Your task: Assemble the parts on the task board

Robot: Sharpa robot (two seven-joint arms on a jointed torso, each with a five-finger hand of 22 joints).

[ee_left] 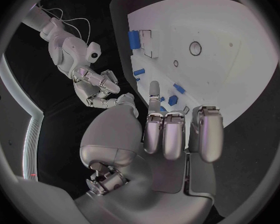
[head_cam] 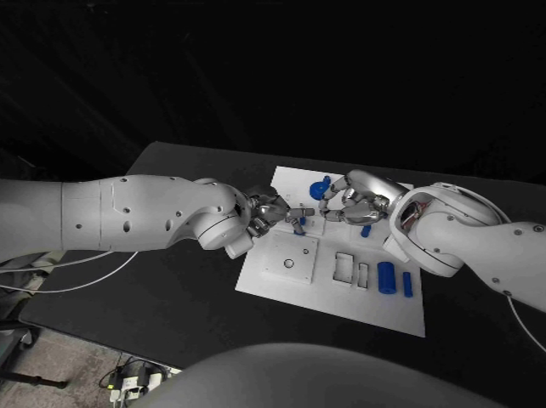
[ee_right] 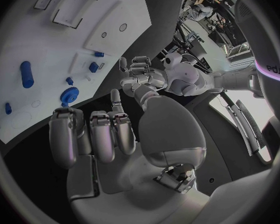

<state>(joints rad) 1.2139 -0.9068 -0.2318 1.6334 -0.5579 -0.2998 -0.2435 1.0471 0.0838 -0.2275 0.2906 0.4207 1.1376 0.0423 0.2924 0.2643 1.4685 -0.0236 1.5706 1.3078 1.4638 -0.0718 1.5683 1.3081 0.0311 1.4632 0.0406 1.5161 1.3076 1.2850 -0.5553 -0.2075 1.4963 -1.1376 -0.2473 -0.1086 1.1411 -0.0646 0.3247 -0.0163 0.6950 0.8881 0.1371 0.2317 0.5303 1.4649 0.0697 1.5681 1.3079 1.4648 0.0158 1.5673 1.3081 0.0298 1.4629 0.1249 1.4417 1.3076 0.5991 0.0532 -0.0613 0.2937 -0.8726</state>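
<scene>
The white task board (head_cam: 347,297) lies mid-table. A blue gear (head_cam: 320,188) sits near its far edge, and two blue cylinders (head_cam: 386,278) lie at its right side. A small blue part (head_cam: 300,225) stands just below my left hand (head_cam: 273,212); another (head_cam: 366,229) lies under my right hand (head_cam: 353,204). Both hands hover close together over the board's far half. In the left wrist view the left hand (ee_left: 171,134) has most fingers curled in and one stretched toward small blue parts (ee_left: 172,100). The right hand (ee_right: 96,129) is curled likewise, near the gear (ee_right: 69,95). Nothing shows in either hand.
A raised square block with a round hole (head_cam: 292,259) and rectangular slots (head_cam: 344,268) take up the board's middle. White cables (head_cam: 65,276) trail off the table's left side. The black table (head_cam: 175,297) runs on around the board.
</scene>
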